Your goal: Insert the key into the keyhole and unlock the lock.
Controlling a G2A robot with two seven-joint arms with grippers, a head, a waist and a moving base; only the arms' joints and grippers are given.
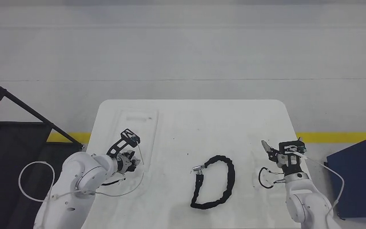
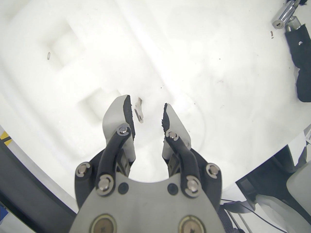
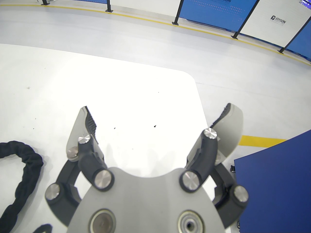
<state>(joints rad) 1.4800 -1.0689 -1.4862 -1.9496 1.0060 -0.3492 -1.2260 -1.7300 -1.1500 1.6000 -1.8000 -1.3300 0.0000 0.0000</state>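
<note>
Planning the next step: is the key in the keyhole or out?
Out. The key lies on the table under the open left gripper; the keyhole shows empty.

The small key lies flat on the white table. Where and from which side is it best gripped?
Probably across its two long edges, coming straight down from above: the key lies flat, between the open fingers of the left end effector. Which end is its head is too small to tell.
</note>
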